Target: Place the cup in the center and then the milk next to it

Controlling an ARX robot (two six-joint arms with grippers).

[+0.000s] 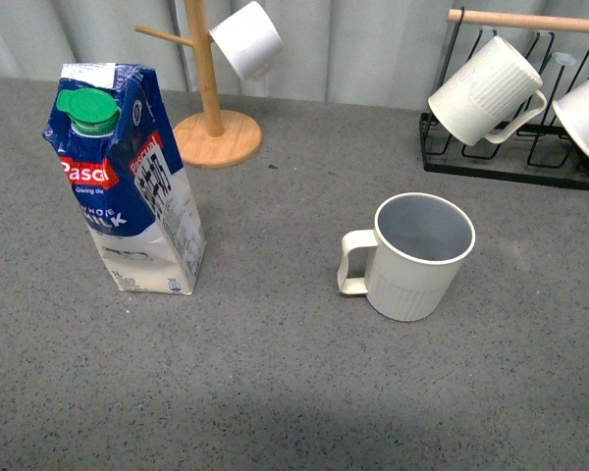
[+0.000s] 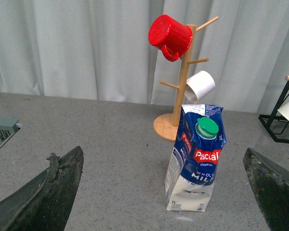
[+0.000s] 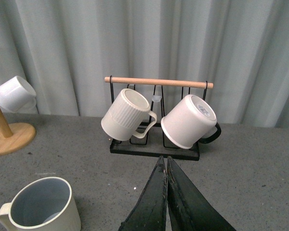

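Grey tabletop [image 1: 275,392]: left claw [image 2: 164,161] wide, empty; right claw [image 3: 164,166] pinched closed, empty.

The cup [image 1: 422,257] stands upright on the tabletop [image 1: 275,392], a little right of the middle, with its handle toward 9 o'clock. The milk [image 1: 128,182] stands well apart at the cup's 9 o'clock. Behind, the mug tree [image 1: 216,137] is at 11 o'clock and the rack [image 1: 530,169] at 1 o'clock.
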